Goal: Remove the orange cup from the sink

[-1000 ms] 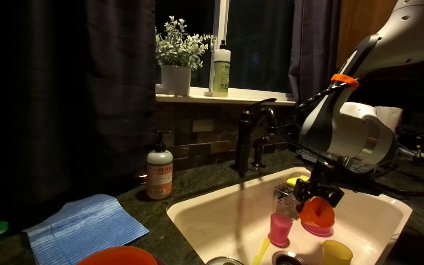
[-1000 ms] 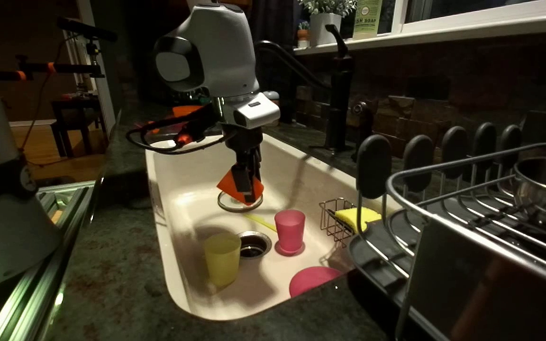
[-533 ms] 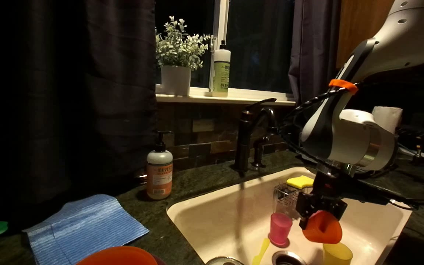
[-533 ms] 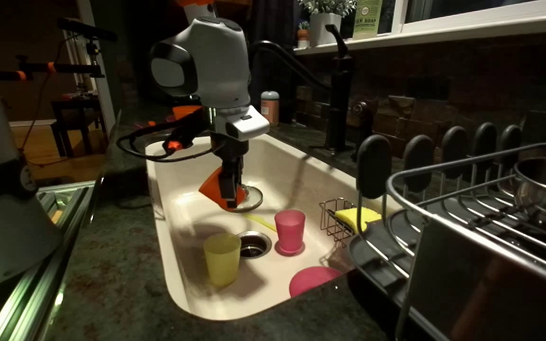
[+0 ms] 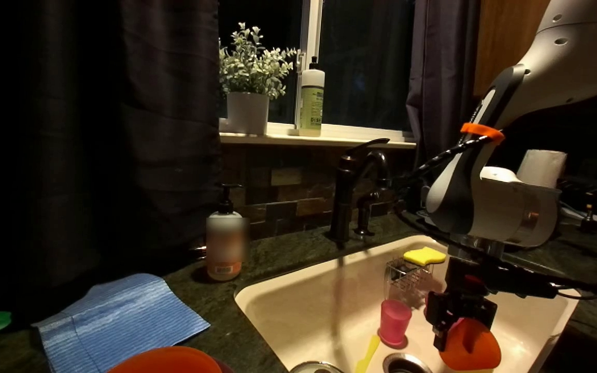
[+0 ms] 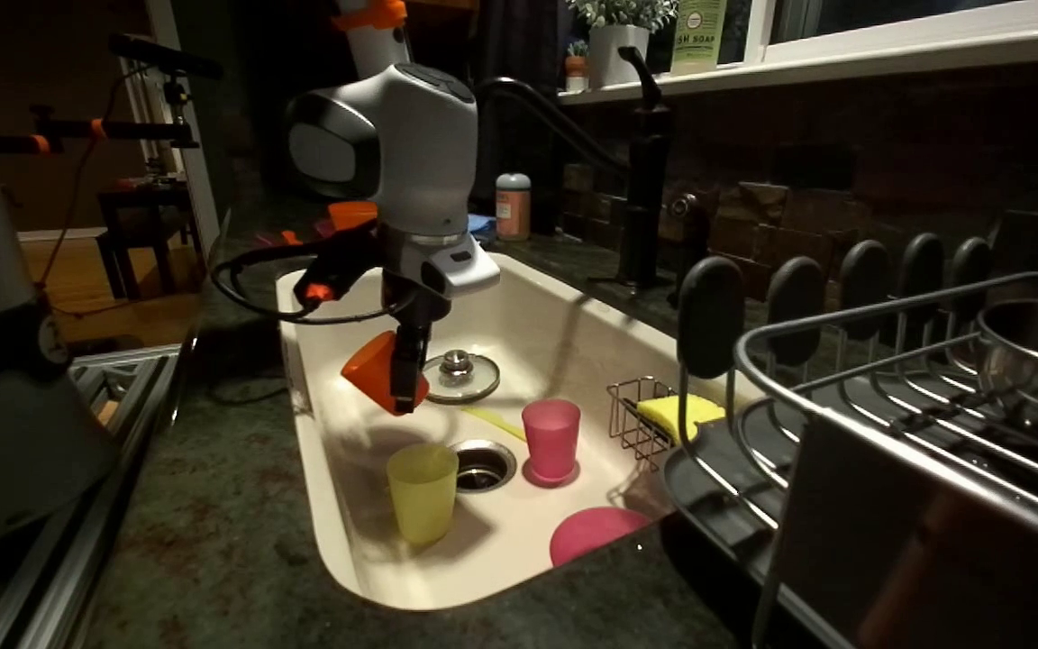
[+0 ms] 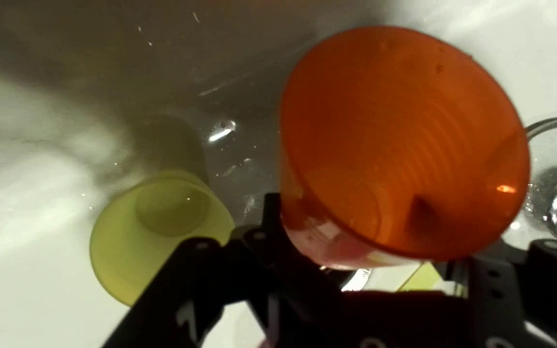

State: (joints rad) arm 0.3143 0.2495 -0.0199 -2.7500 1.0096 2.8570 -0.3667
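In both exterior views the orange cup [image 6: 373, 370] [image 5: 469, 346] hangs tilted over the sink [image 6: 519, 541], and its height against the rim is hard to judge. My gripper [image 6: 407, 388] is shut on it, one finger on each side of the cup. The wrist view looks into the open mouth of the orange cup [image 7: 394, 121]; a black finger [image 7: 272, 208] presses its left side, and the right finger is partly hidden behind it. A glass lid [image 6: 463, 383] lies in the sink beyond the cup.
A yellow cup [image 6: 423, 496] stands in the sink below the held cup, by the drain [image 6: 485, 467]. Also in the basin are a pink cup [image 6: 552, 442], a magenta piece [image 6: 596, 534] and a yellow utensil [image 6: 496, 422]. The faucet [image 6: 645, 198] and dish rack [image 6: 807, 397] border it.
My gripper has carried the orange cup across the sink, toward the side of the robot's base. The glass lid, partly covered before, now shows more fully. The cup stays gripped.
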